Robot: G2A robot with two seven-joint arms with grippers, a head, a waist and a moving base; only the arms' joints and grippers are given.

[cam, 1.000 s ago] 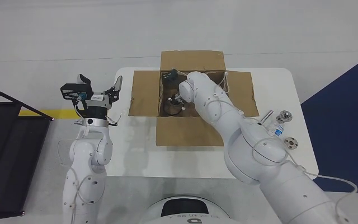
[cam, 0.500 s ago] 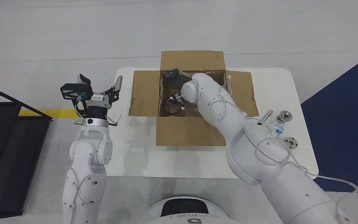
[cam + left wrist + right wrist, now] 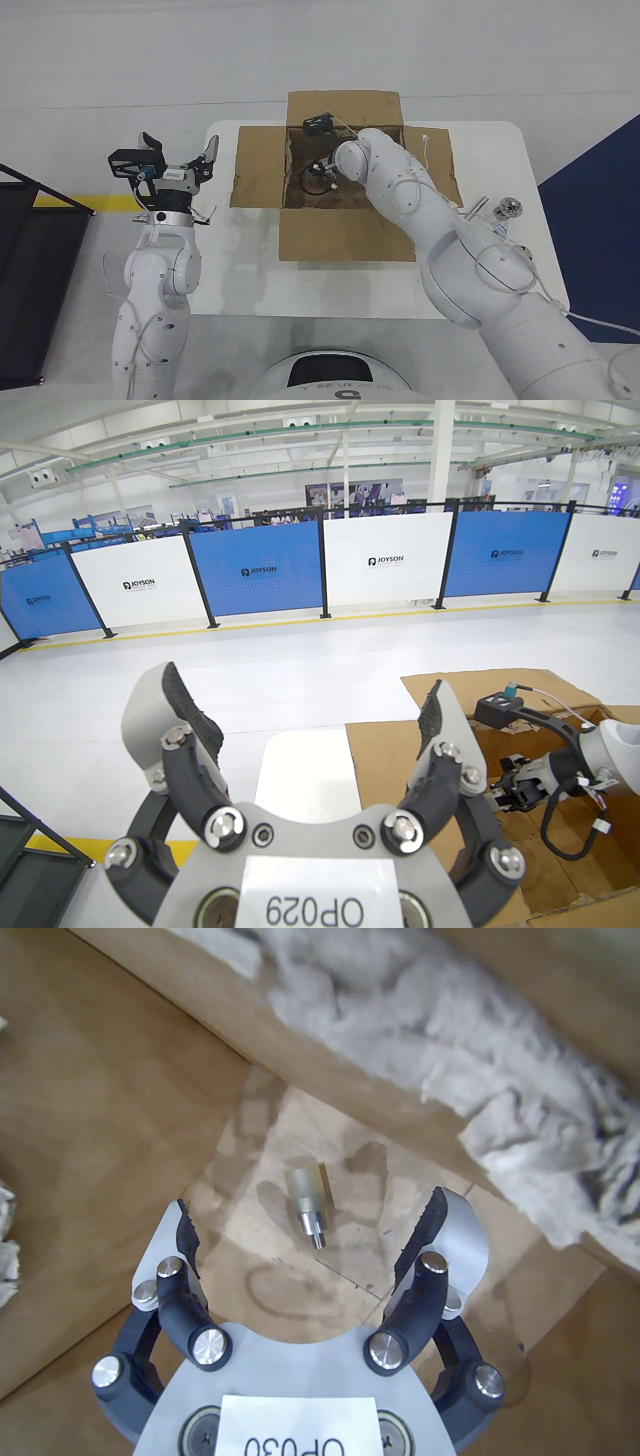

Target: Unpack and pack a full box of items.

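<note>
An open cardboard box (image 3: 258,166) stands at the table's far middle, its flaps spread flat. My right gripper (image 3: 312,1223) hangs inside it, open, above a small pale cylinder with a metal stud (image 3: 308,1204) lying on the box floor. Nothing is between its fingers. From the top view the right gripper (image 3: 318,180) is down in the box cavity. My left gripper (image 3: 180,150) is raised over the table's left edge, open and holding nothing; in its own view the left gripper (image 3: 310,710) faces the room, with the box (image 3: 395,750) to one side.
Right of the box on the white table (image 3: 240,280) lie a small bottle (image 3: 496,232), a metal rod (image 3: 478,208) and two round metal parts (image 3: 510,208) (image 3: 520,255). Torn grey paper lining (image 3: 450,1043) runs along a box wall. A black rack (image 3: 30,270) stands left of the table.
My right arm has shifted to the right inside the box, and the gripper now sits nearer the box's middle. The left arm has stayed still.
</note>
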